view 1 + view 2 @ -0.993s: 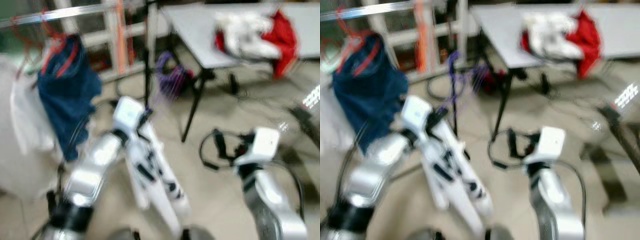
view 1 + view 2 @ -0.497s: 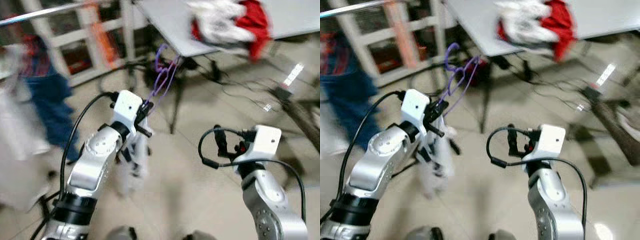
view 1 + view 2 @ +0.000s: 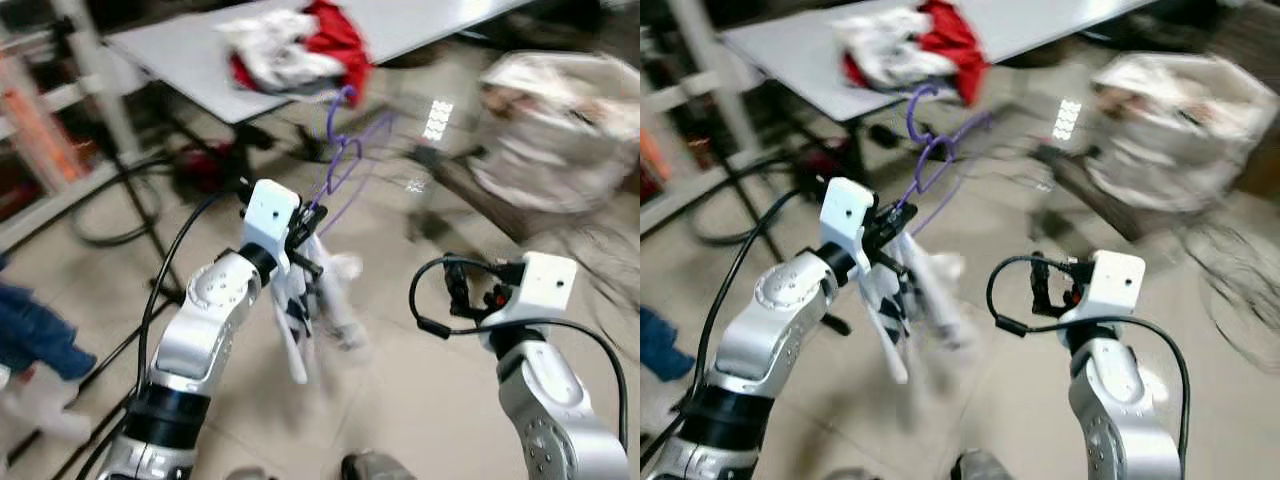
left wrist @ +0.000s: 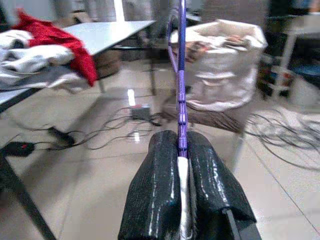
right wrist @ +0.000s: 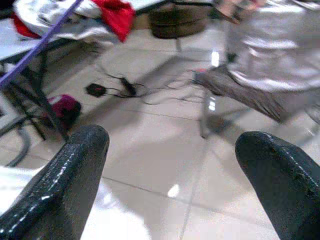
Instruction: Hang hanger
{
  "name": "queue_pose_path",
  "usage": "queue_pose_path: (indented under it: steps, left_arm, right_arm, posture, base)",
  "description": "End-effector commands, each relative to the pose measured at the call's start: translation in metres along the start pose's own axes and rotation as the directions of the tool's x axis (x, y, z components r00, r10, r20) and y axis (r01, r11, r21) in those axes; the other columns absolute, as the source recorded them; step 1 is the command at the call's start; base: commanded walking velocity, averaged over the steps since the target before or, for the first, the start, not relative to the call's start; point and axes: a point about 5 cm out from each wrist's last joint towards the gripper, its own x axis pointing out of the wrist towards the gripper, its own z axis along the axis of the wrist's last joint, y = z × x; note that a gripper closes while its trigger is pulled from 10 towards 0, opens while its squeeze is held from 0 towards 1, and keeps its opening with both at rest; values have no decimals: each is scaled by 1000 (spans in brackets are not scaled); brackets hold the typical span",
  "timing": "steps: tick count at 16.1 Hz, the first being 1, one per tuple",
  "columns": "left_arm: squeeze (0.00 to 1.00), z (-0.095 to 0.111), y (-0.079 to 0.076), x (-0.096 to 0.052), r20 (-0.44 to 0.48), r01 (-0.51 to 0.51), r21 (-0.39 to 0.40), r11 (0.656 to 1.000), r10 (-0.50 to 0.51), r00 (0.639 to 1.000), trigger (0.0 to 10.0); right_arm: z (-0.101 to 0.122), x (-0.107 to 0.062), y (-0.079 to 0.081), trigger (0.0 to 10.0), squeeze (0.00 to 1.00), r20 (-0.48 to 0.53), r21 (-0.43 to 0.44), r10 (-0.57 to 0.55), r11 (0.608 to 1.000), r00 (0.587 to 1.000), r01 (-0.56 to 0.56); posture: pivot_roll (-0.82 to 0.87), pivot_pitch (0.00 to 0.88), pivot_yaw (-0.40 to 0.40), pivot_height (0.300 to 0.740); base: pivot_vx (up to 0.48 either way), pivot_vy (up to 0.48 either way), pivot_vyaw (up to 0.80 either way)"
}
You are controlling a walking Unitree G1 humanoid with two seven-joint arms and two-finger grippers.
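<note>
Up near the grey worktop (image 3: 190, 55), the left claw (image 4: 181, 165) is clamped on a thin purple wire hanger (image 3: 340, 160); the right claw (image 5: 175, 165) hangs spread wide, empty.

A table (image 3: 190, 60) stands ahead to the left with a heap of clothes (image 3: 290, 50) on it. To the right, a big sack (image 3: 555, 125) sits on a chair. Cables (image 4: 105, 127) lie between them.
</note>
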Motion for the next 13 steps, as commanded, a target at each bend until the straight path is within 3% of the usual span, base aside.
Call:
queue_pose_path:
  steps: [1, 4, 6, 9, 11, 12, 13]
  left_arm:
    - [0, 4, 4, 1, 10, -15, 46, 999, 14, 1000, 10000]
    - [0, 5, 6, -2, 14, -34, 31, 999, 34, 999, 10000]
    - [0, 9, 11, -4, 29, -54, -9, 998, 54, 998, 10000]
    - [0, 24, 24, -5, 53, -7, 64, 998, 4, 999, 10000]
    - [0, 38, 30, -8, 49, 91, 116, 989, -97, 994, 10000]
    - [0, 54, 35, -10, 46, 200, 107, 974, -206, 977, 10000]
    - [0, 57, 35, -11, 46, 227, 104, 968, -233, 971, 10000]
  right_arm:
    - [5, 2, 7, 10000, 0, 13, -1, 20, 1000, 1000, -20]
    - [7, 13, 18, 10000, 0, 18, -25, 80, 997, 997, -80]
    - [10, 19, 25, 10000, 0, 20, -49, 140, 989, 990, -139]
    - [11, 28, 30, 10000, 0, -23, -57, 313, 948, 950, -314]
    - [20, 29, 30, 10000, 0, -24, -22, 496, 868, 868, -496]
    - [33, 26, 25, 10000, 0, -24, -66, 644, 762, 764, -644]
    - [34, 26, 24, 10000, 0, -27, -71, 661, 747, 750, -661]
  posture:
    - [-98, 39, 2, 740]
    - [-85, 33, -11, 740]
    - [-73, 25, -26, 740]
    - [-60, 18, -44, 740]
    - [-50, 17, -56, 740]
    - [-48, 16, -66, 740]
    - [-48, 16, -66, 740]
  base:
    - [0, -480, -800]
    - [0, -480, -800]
    - [0, -146, -400]
    - [0, 0, 0]
    - [0, 0, 0]
    - [0, 0, 0]
    - [0, 0, 0]
